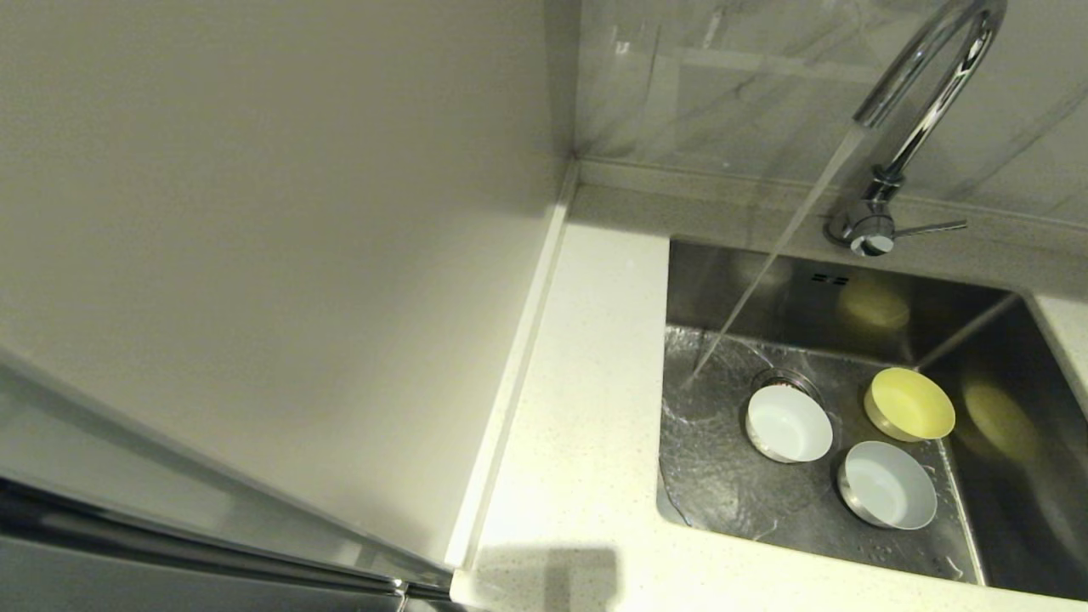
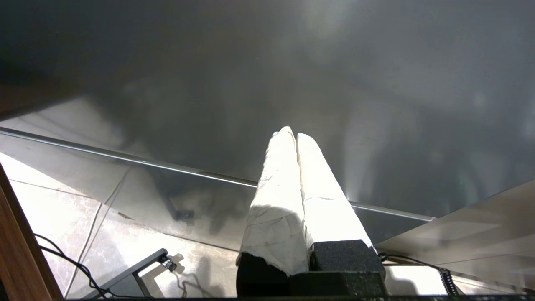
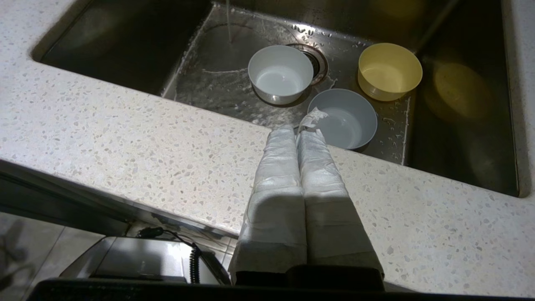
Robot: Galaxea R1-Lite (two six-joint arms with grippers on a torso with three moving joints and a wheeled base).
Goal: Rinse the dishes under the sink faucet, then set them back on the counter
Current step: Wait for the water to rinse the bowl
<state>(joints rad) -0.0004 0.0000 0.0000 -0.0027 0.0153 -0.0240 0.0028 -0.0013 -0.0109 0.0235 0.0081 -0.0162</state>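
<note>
Speckled white counter (image 1: pixel 586 442) wraps the front and left of the steel sink (image 1: pixel 986 476), and you can see a plain cream wall panel (image 1: pixel 272 255) rising along its left edge. Your faucet (image 1: pixel 922 102) is running: a thin stream of water (image 1: pixel 773 263) falls slantwise and lands on the basin floor left of the drain. All three dishes sit upright in the sink, none under the stream. The white bowl (image 1: pixel 789 423) rests at the drain, the yellow bowl (image 1: pixel 909 404) lies to its right, and the bluish-white bowl (image 1: pixel 888 484) sits nearest the front wall, just beside both.

Your right gripper (image 3: pixel 297 131) hangs over the counter's front strip, its wrapped fingers pressed together and holding nothing, tips pointing toward the bluish-white bowl. Your left gripper (image 2: pixel 291 134) is parked low beside a dark glossy panel (image 2: pixel 267 83), over tiled floor (image 2: pixel 83 209), fingers likewise pressed together and empty.
</note>
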